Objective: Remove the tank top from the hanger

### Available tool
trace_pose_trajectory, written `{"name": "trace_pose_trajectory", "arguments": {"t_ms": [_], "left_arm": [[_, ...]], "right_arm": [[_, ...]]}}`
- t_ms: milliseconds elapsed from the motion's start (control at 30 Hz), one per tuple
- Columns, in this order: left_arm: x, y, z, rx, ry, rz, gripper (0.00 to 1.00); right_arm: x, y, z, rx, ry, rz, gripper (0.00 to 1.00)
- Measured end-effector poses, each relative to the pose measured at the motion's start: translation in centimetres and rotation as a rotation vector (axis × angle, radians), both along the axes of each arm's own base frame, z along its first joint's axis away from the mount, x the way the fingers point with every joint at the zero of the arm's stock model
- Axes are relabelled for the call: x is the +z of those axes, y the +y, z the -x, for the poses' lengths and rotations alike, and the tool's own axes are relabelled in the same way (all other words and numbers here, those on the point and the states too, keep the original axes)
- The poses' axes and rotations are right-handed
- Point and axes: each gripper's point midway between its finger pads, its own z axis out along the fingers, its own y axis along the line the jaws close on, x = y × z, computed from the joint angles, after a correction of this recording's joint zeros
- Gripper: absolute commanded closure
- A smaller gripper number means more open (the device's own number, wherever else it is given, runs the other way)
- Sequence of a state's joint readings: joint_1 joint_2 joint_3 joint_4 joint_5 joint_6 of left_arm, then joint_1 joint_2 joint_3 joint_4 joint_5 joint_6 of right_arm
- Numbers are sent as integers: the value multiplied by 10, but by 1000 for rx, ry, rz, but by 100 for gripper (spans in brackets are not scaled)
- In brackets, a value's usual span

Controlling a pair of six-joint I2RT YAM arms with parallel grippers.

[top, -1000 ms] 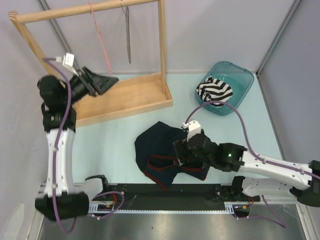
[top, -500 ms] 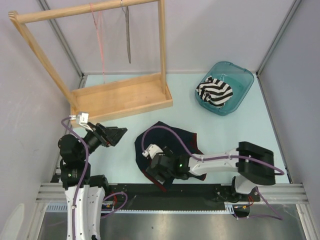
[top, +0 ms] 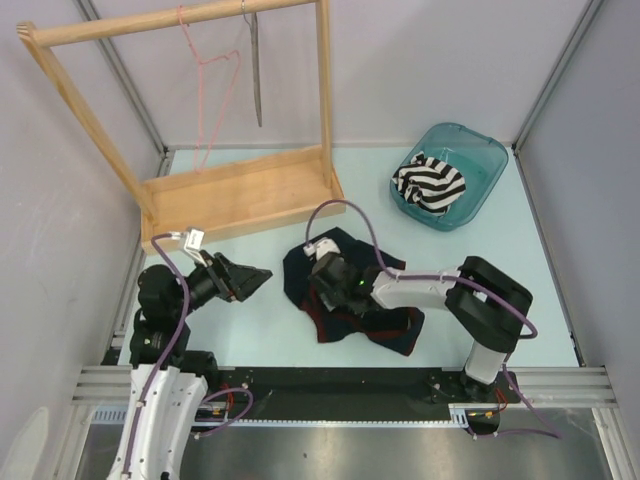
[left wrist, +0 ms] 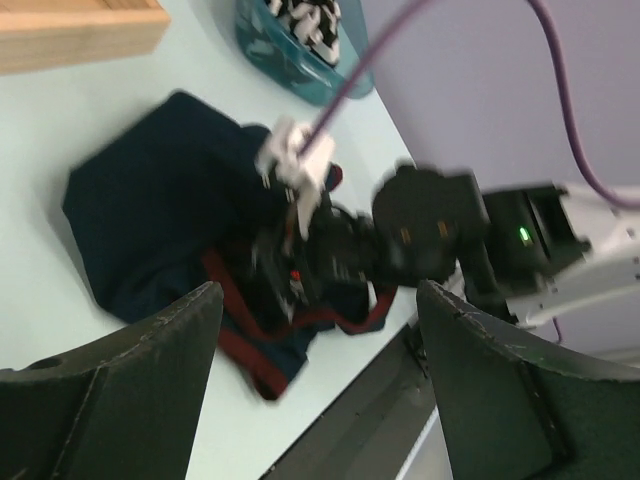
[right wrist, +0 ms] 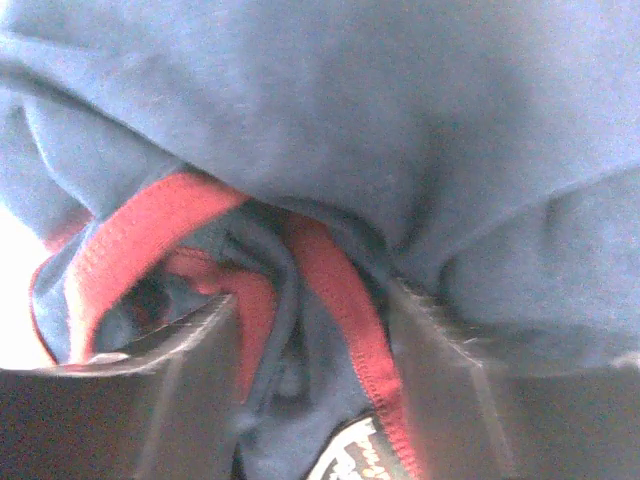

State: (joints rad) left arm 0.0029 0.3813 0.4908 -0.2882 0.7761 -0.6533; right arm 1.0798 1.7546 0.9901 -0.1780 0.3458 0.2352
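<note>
One navy tank top (top: 300, 275) lies crumpled on the table (top: 480, 240), seemingly already off the pink hanger (top: 221, 100); left jaws gape empty nearby, while right jaws stand wide astride its red-trimmed fold, likely to pinch next.

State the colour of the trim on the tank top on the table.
Red; the trim edges a navy tank top, clearest in the right wrist view.

Tank top (top: 298, 275): navy, red trim, crumpled on table (top: 470, 250). Hanger (top: 199, 64): pink wire, bare, hanging from wooden rail (top: 110, 28).
</note>
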Motion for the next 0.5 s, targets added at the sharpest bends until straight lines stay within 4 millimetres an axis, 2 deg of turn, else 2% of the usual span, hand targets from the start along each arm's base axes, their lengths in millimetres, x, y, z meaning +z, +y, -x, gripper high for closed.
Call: {"name": "trace_pose_trajectory", "arguments": {"t_ms": [33,67,100,167,200,300,400,467,500], "left_arm": [[-1,-4,1,-17,2,-2,18],[-2,-8,3,-35,1,-3,18],[-3,-10,4,-47,0,-4,18],[-6,-14,6,-63,-3,-5,18],[-8,-15,8,-68,-4,-6,18],[-12,-15,13,-69,-11,-6,18],[-8,-15,22,-69,-45,-2,18],[-3,-14,28,-65,-80,0,18],[0,-13,30,-61,-97,1,18]], "right_arm": [[-2,-5,-7,-26,17,-24,56],[-3,-9,-12,-52,33,-52,71],[-4,-12,-14,-67,43,-75,80],[-5,-13,-11,-83,43,-107,96],[-5,-12,-7,-89,36,-115,100],[-3,0,20,-56,10,-112,100],[1,27,72,71,27,-128,100],[13,39,99,141,41,-161,100],[26,41,103,156,42,-194,100]]}}
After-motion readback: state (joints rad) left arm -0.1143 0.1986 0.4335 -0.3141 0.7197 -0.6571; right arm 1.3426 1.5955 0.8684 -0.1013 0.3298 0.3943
